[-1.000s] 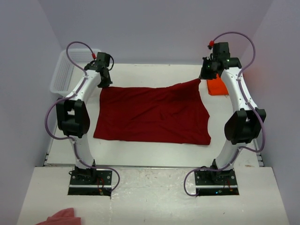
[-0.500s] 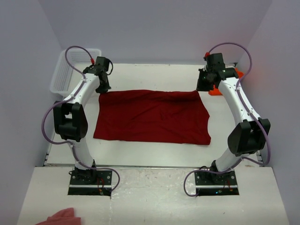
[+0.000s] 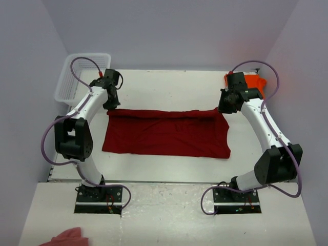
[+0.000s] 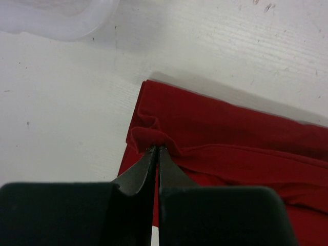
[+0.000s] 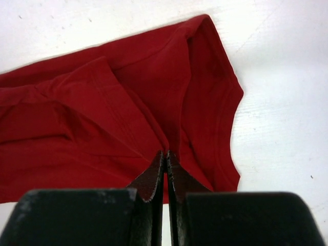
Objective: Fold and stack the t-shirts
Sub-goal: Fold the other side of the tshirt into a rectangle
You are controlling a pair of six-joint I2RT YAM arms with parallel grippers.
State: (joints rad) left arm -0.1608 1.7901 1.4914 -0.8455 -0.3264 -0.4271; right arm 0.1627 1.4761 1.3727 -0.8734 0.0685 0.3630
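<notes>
L gripper [image 4: 157, 148] & R gripper [image 5: 165, 152] grip red shirt [image 3: 169, 136] far edge, folded it nearer (narrower now).

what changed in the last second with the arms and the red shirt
Both arms drew back toward their bases: the left end effector and right end effector, each shut on the far edge of the red shirt, dragged it nearer, folding it over. The right arm hides less of the orange shirt. The shirt's near edge, the basket and pink cloth stayed put.
</notes>
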